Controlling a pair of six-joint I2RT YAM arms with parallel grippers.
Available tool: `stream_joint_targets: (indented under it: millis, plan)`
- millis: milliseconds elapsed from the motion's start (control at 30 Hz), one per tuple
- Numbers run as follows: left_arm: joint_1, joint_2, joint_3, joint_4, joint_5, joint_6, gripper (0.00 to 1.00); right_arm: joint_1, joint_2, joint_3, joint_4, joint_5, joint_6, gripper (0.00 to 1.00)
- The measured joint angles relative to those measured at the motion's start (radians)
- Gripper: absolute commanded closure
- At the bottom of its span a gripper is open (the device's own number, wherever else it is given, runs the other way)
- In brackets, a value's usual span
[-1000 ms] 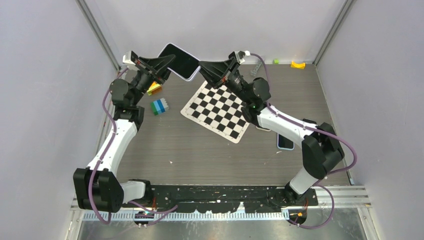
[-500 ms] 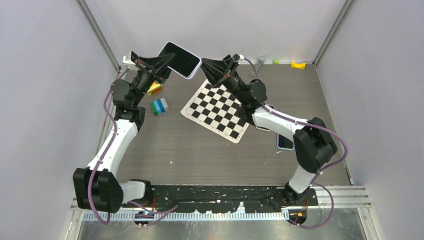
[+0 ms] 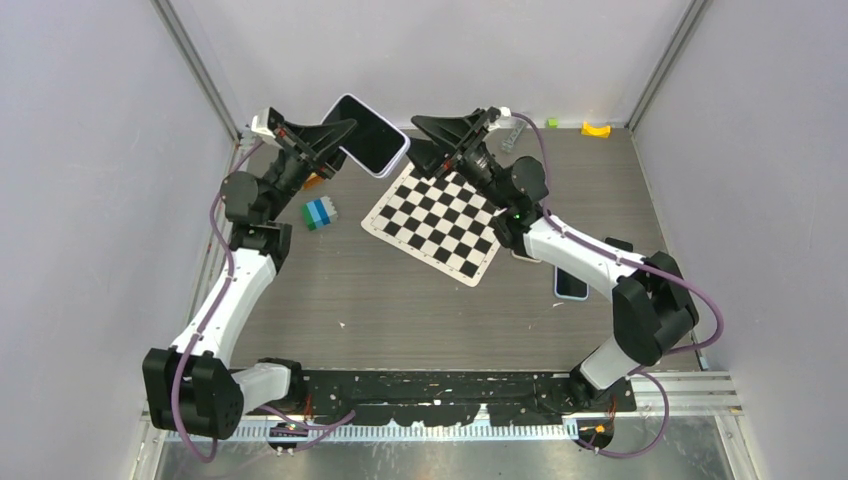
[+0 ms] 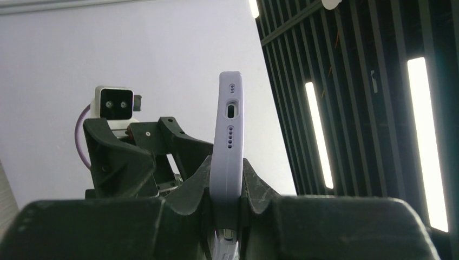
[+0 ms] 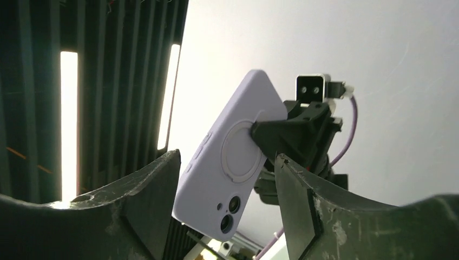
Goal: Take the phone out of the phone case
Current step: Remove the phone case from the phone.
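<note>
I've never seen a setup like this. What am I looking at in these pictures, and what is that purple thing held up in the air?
These are two robot arms bolted at the near edge of a table. The wide picture looks down from above and behind them. The other two come from small cameras on each wrist, looking out past that arm's own fingers. The left pincer is shut on a phone in its lilac case, held up in the air. The right pincer is open close by and holds nothing. On the table lie a checkered mat, a blue-and-green block stack and a second phone.
</note>
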Motion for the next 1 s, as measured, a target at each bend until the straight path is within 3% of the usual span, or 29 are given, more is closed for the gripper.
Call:
stream_joint_targets:
  millis: [633,767,933,1000]
  plan:
    - [0.003,-0.009,-0.028,-0.027,0.031,0.047,1.00,0.026,-0.131,0.043,-0.333,-0.055,-0.340,0.30]
    - [0.003,-0.009,-0.028,-0.036,0.028,0.050,1.00,0.034,-0.145,0.043,-0.362,-0.060,-0.376,0.41]
    - [0.004,-0.007,-0.028,-0.049,0.027,0.057,1.00,0.038,-0.151,0.043,-0.368,-0.061,-0.388,0.70]
    - [0.004,-0.005,-0.029,-0.055,0.029,0.053,1.00,0.039,-0.154,0.044,-0.360,-0.057,-0.382,0.76]
